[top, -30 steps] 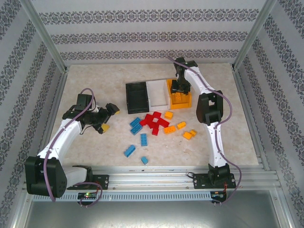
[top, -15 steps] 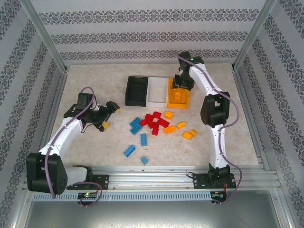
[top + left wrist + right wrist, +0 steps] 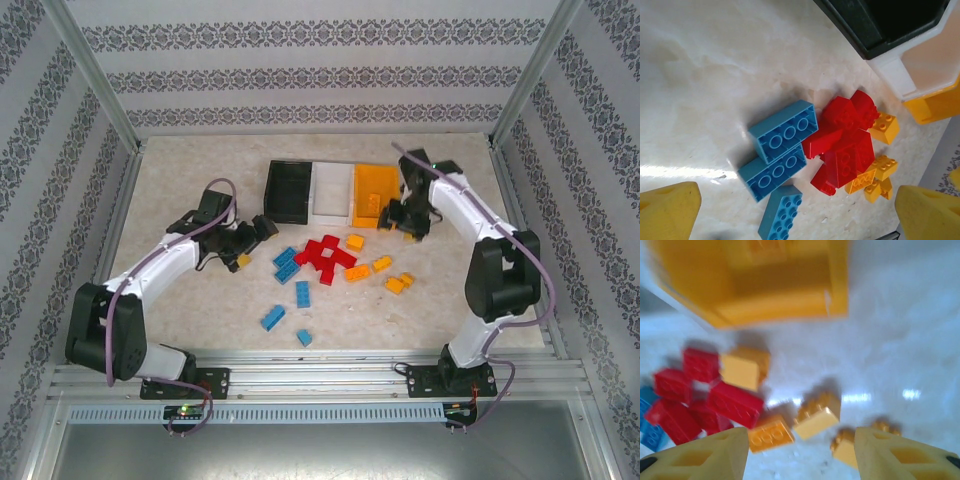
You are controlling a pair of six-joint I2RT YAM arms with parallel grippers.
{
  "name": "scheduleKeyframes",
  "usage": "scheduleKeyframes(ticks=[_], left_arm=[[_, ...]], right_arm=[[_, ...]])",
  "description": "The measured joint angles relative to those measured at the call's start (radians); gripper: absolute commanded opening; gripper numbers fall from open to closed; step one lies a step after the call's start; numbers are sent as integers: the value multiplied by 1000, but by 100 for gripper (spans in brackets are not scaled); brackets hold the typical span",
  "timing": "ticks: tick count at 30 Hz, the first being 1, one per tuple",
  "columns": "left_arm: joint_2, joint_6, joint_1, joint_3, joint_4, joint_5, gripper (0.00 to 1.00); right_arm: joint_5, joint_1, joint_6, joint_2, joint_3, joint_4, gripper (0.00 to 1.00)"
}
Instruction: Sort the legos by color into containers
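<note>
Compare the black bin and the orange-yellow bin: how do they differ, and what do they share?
The black bin stands at the row's left end, the orange-yellow bin at its right end. The black bin looks empty; the orange-yellow bin holds a brick of its own colour. Both are open-topped rectangles of like size.

Left claw [image 3: 256, 246]: jaws wide apart, empty; arm stretched inward. Right claw [image 3: 400, 218]: jaws parted, empty; elbow bent.
</note>
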Motion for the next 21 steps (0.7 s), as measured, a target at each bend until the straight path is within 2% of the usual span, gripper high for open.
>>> scheduleKeyframes(ticks=[4, 7, 14, 21], left_arm=[[91, -6, -42, 50, 36, -8, 100], [126, -6, -55, 84, 53, -14, 100], [121, -6, -57, 93, 60, -30, 100], [83, -6, -57, 67, 58, -42, 100]], right_arm=[[-60, 24, 103, -21, -180, 63, 59], [-103, 35, 196, -22, -238, 123, 58], [-149, 41, 402, -31, -288, 261, 56], [-159, 35, 515, -20, -314, 309, 52]])
